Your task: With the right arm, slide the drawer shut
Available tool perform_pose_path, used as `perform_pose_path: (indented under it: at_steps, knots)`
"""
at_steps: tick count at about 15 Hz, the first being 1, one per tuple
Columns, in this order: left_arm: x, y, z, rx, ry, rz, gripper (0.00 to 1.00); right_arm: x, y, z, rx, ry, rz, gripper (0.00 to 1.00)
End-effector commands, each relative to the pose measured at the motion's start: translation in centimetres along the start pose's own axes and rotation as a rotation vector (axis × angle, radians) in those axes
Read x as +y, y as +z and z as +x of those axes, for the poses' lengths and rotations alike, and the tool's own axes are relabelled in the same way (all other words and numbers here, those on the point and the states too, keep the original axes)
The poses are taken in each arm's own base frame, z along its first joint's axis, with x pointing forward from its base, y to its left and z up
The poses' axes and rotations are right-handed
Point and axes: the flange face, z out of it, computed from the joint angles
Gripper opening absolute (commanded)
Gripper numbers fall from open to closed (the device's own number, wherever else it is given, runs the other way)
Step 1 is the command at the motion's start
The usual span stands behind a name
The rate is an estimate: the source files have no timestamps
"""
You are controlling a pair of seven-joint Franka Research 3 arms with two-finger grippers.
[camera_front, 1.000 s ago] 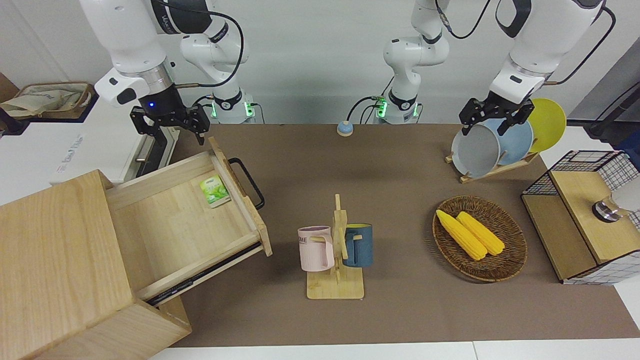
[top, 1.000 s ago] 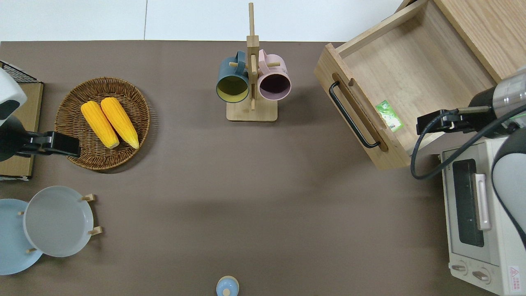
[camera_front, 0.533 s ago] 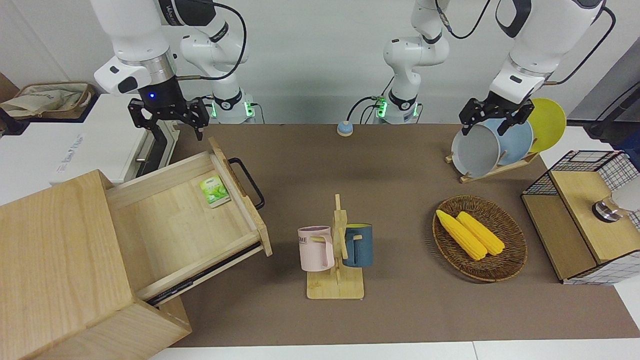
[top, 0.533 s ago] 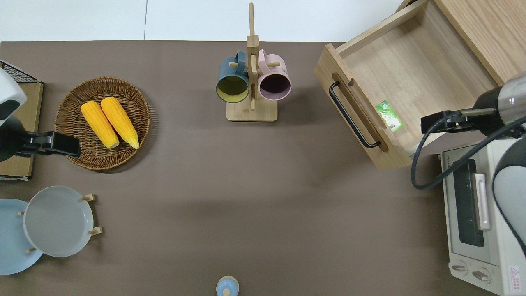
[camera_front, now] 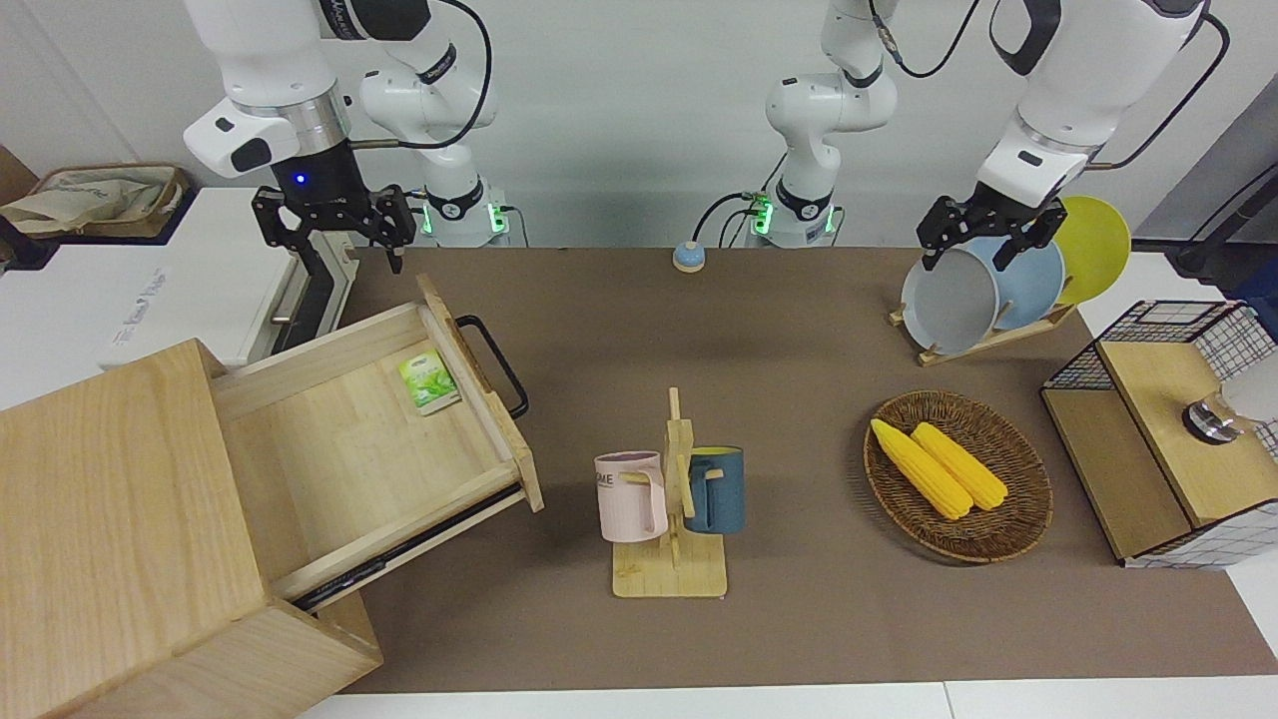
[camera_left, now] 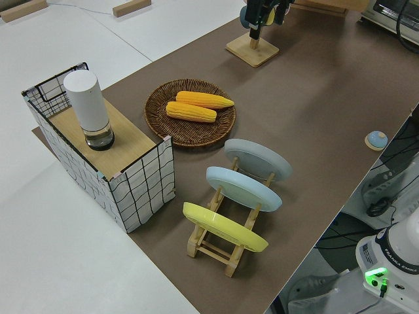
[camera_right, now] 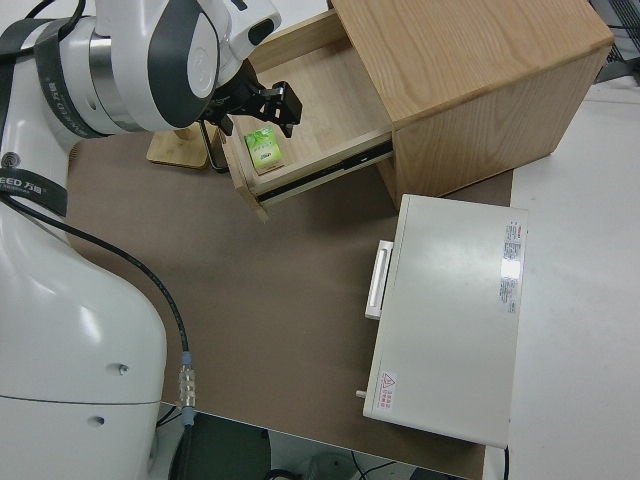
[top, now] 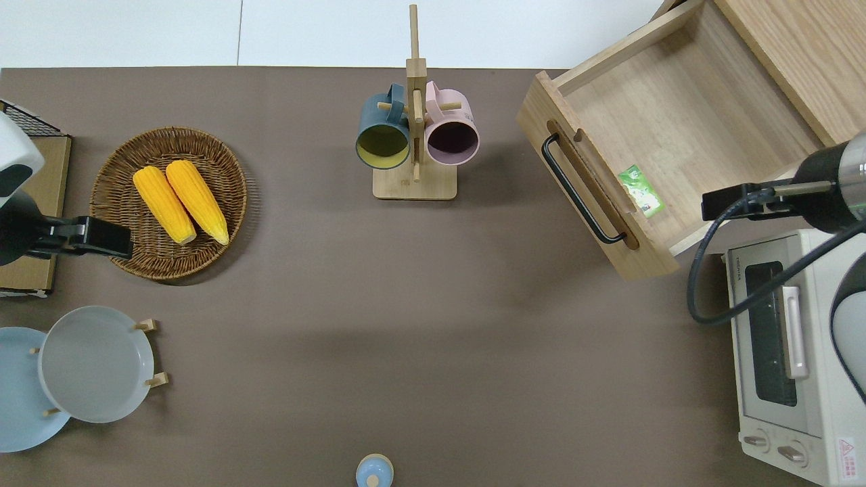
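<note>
Standing fully pulled out of its cabinet (camera_front: 130, 519), the drawer (camera_front: 369, 449) has yet to be pushed. The right gripper (camera_front: 334, 235) hangs with fingers spread, holding nothing, clear of the black handle (camera_front: 496, 364); the whole closing push remains.

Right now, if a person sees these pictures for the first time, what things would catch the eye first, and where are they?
The drawer stands wide open at the right arm's end of the table, with a small green packet inside near its front panel. The right gripper, open, hangs up in the air by the oven and the drawer's side. The two yellow corn cobs in the basket are the brightest spot.
</note>
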Motion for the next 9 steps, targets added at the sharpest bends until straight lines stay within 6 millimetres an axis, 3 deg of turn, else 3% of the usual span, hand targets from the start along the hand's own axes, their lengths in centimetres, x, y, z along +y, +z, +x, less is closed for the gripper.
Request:
perform_pose_path:
  at_steps: [1, 3, 4, 9]
  knots:
    - [-0.09, -0.41, 0.15, -0.005, 0.011, 0.016, 0.99, -0.03, -0.62, -0.49, 0.008, -0.022, -0.006, 0.49]
    - [-0.09, -0.41, 0.15, -0.005, 0.011, 0.016, 0.99, -0.22, -1.02, -0.79, 0.008, -0.026, -0.005, 0.054]
    - [-0.09, -0.41, 0.15, -0.005, 0.011, 0.016, 0.99, -0.23, -1.11, -0.84, 0.009, -0.026, -0.004, 0.001]
    - [-0.09, -0.41, 0.15, -0.005, 0.011, 0.016, 0.99, -0.38, -1.19, -0.84, 0.011, -0.023, -0.005, 0.0]
